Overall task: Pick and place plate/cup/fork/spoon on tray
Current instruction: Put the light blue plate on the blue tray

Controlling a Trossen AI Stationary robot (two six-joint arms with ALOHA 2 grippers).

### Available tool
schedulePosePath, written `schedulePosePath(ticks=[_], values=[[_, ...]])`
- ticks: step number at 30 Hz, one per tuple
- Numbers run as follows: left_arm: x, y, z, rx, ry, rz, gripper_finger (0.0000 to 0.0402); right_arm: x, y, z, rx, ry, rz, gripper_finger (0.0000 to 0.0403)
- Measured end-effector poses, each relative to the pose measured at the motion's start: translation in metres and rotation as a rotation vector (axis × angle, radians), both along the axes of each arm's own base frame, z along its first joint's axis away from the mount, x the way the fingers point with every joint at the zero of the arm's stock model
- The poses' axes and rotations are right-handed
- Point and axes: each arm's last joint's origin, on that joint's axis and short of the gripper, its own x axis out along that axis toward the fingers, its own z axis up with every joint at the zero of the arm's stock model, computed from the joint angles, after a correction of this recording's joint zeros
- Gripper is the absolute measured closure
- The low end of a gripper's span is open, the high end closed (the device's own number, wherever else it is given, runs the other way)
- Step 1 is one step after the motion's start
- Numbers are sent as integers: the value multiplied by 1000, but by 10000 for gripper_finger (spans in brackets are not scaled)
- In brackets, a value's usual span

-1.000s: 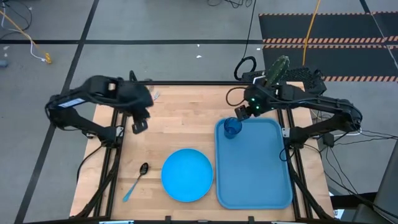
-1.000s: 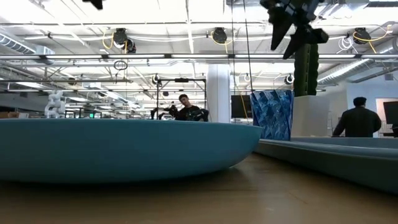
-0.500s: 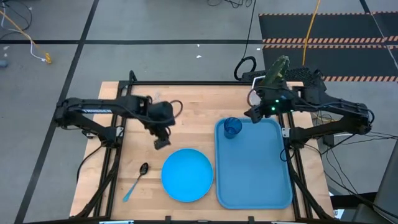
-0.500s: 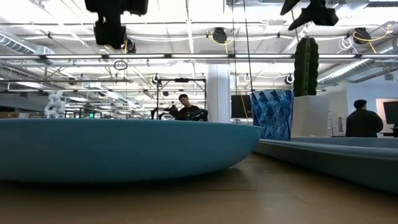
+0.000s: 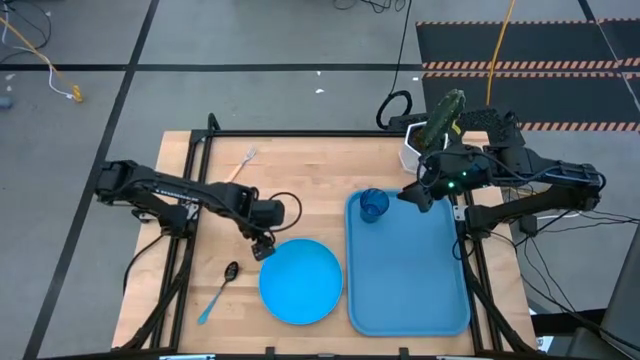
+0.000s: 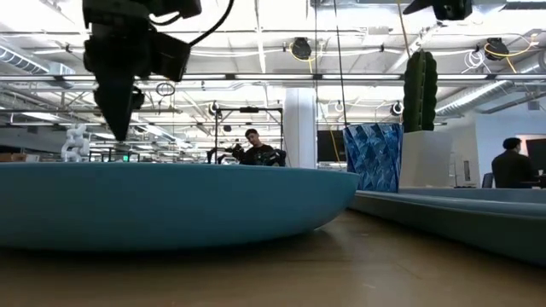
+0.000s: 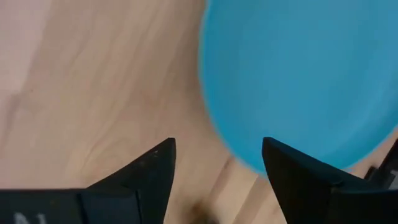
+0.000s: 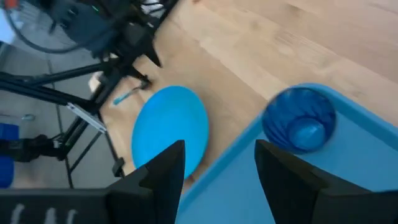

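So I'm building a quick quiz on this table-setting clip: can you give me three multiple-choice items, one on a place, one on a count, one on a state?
1. Where does the cup stand?
A. in a far corner of the tray
B. on the plate
C. on bare wood beside the spoon

2. How many task items are on the tray?
A. none
B. one
C. three

3. How is the left end effector?
A. shut on the fork
B. open, at the plate's edge
C. shut on the spoon

Answers:
1 A, the high view shows it inside the rim.
2 B, only the cup.
3 B, the left wrist view shows parted fingers and nothing held.
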Motion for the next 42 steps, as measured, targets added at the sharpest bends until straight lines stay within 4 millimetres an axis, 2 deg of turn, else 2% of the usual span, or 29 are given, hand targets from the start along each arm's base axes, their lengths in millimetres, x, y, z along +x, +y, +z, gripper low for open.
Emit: schedulePosePath(ticks=[6,10,14,23,27,32,33,37,42], values=[[0,-1,-20,-16,52,79,160,10,3,6,-18,-112,92,216],[5,-3,-30,-18,81,94,160,19,3,5,2,-195,73,216],[15,-9,-36,-51,39,86,160,25,4,-12,78,-193,45,216],[19,-24,-66,-33,179,124,169,30,11,-55,339,-185,155,216],[19,-27,-70,-14,198,167,228,25,11,-59,377,-271,141,216],[21,-27,-60,-22,125,190,368,13,8,-54,367,-343,70,216],[22,-27,-57,-29,105,196,382,11,8,-53,365,-351,65,216],[20,-25,-44,-62,56,218,389,4,7,-50,364,-374,43,216],[16,-17,-18,-85,-48,275,394,1,7,-54,366,-323,30,216]])
